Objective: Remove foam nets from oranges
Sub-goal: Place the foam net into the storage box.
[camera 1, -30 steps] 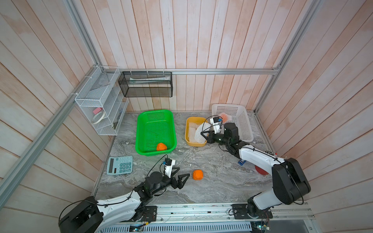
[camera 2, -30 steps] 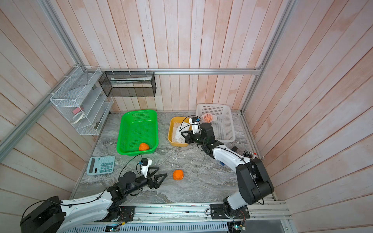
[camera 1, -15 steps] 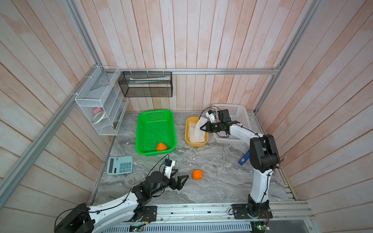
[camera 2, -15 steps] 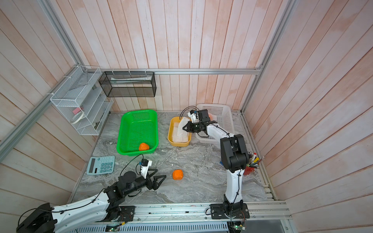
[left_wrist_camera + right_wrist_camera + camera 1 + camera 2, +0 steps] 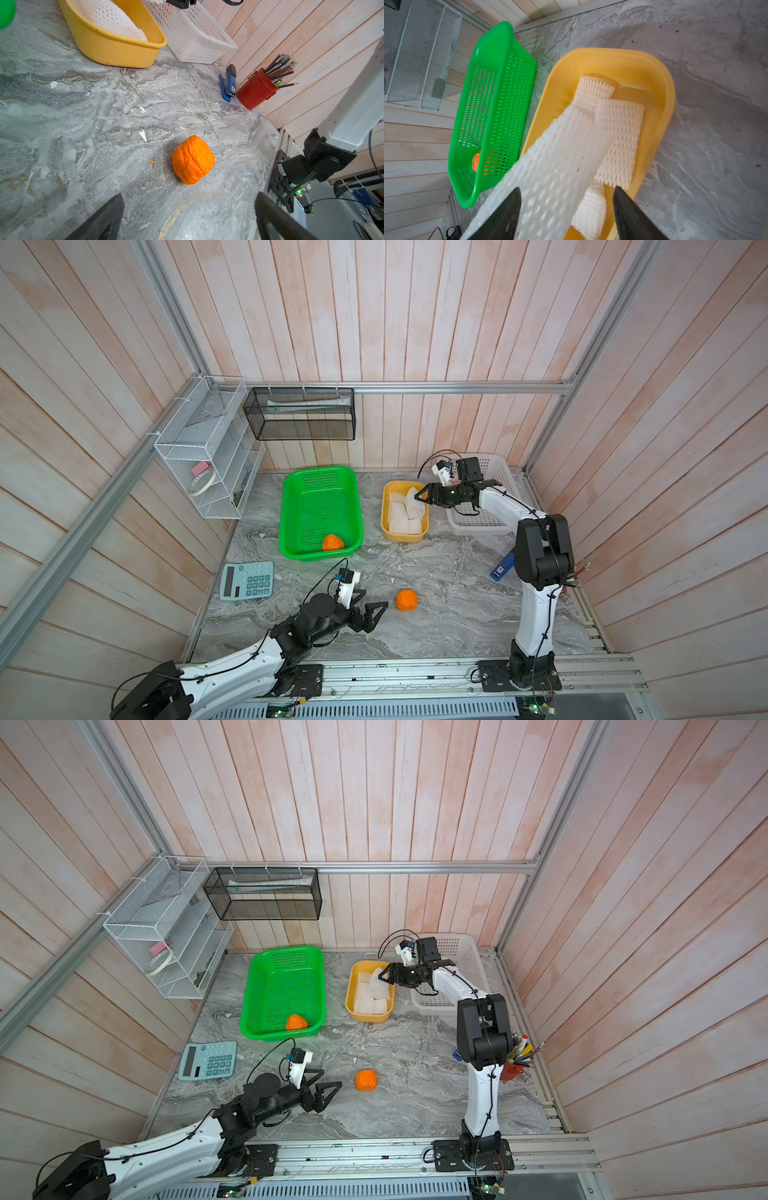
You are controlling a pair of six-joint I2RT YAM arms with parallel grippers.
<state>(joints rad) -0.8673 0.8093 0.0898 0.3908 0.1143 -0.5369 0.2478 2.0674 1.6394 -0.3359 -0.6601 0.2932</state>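
In both top views the right tool point(image 5: 423, 498) reaches level over the yellow tub point(image 5: 390, 531), jaws parted, a foam net point(image 5: 415, 506) draped from its tip, long axis slanting down into the tub onto flattened nets point(image 5: 368, 999). The left tool point(image 5: 328, 1090), spread wide and empty, lies low, aimed at the bare orange point(image 5: 366, 1080) on the tabletop point(image 5: 415, 1094), well apart from the tub. Another orange point(image 5: 332, 542) sits in the green basket point(image 5: 291, 510).

Left wrist: the orange point(image 5: 193, 160) lies ahead of open fingers point(image 5: 104, 220).

Right wrist: the net point(image 5: 554, 170) hangs between separated fingers point(image 5: 631, 216); whether it is still gripped, I cannot tell.
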